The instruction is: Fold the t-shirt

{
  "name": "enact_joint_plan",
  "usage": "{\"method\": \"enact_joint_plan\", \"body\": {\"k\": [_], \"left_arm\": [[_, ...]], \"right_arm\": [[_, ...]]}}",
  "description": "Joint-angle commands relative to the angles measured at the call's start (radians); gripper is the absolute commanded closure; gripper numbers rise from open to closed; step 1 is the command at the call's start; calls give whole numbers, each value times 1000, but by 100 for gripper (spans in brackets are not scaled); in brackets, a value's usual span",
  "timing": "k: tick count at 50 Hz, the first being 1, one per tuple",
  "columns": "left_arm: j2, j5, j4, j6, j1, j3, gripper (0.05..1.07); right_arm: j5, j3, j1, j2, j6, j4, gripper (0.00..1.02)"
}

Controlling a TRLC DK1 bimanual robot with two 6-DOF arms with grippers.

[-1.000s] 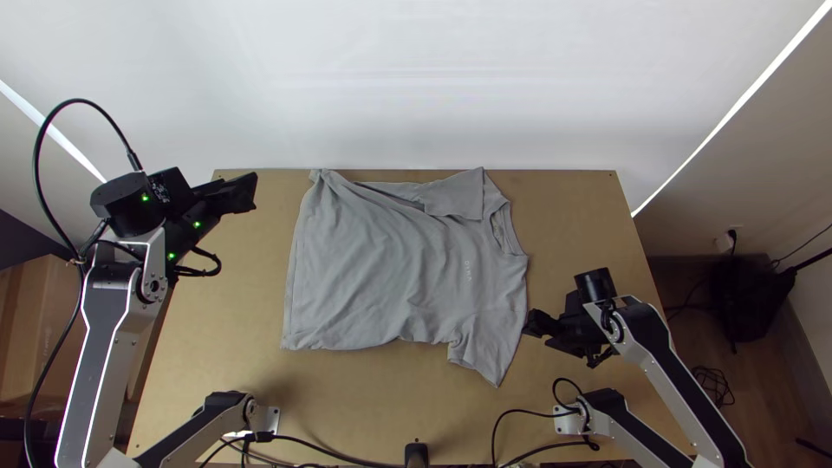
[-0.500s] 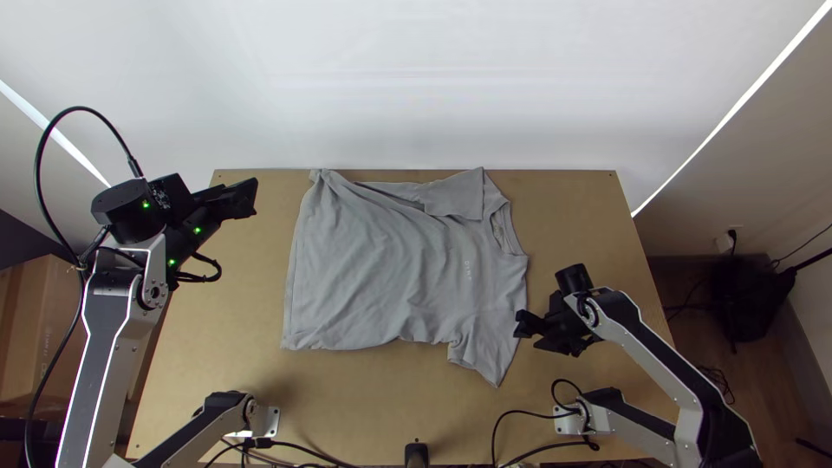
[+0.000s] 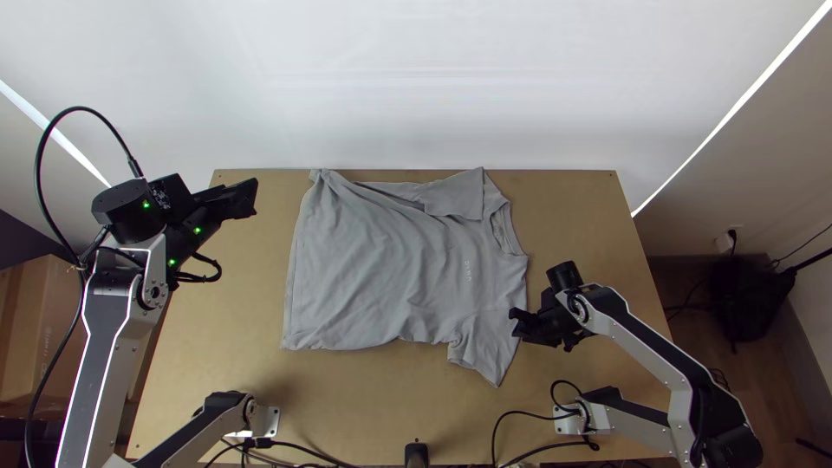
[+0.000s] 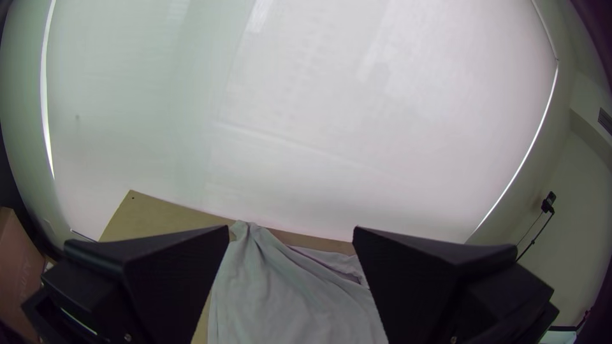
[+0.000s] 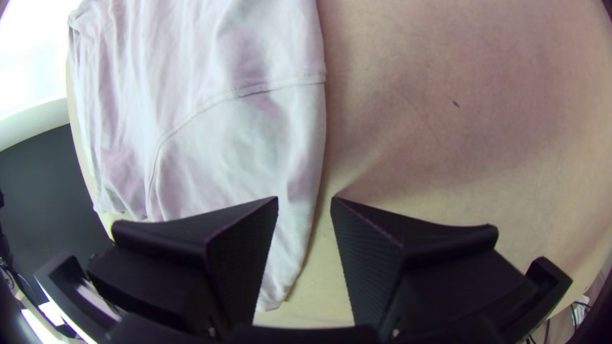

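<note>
I see the grey t-shirt (image 3: 381, 269) mostly flat on the table (image 3: 589, 217). At its ten o'clock, the left gripper (image 3: 254, 198) is wide open; at four o'clock, the right gripper (image 3: 516, 322) is open too.

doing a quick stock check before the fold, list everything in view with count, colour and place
t-shirt: one, grey, mostly spread mid-table, neckline at right
table: one, light wood, under the shirt
backdrop: one, white, behind the table
cardboard box: one, brown, at the left edge
bulky item: one, black, on the floor at right
cables: several, black, by the arms and near table edge
left arm: one, silver-grey and black, left side
right arm: one, silver-grey and black, lower right
left end effector: one, black, open, left of the shirt
right end effector: one, black, open, at the shirt's near right edge
</note>
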Motion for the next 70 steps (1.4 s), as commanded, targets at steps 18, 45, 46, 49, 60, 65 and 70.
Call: {"method": "enact_joint_plan", "body": {"k": [18, 45, 46, 49, 60, 65, 70], "left_arm": [[-17, 6, -324, 463, -11, -261, 9], [23, -39, -677, 826, -11, -449, 11], [23, -39, -683, 835, -12, -457, 11], [26, -39, -691, 872, -14, -486, 11], [52, -37, -637, 874, -69, -578, 11], [80, -37, -599, 874, -75, -592, 11], [112, -34, -563, 874, -75, -592, 11]], "right_arm": [[71, -39, 16, -8, -18, 56, 100], [71, -44, 15, -15, -19, 59, 100], [71, -44, 15, -15, -19, 59, 100], [71, -44, 15, -15, -19, 59, 100], [71, -42, 13, -13, -19, 62, 100], [71, -44, 10, -15, -19, 64, 100], [71, -45, 9, -15, -21, 64, 100]]}}
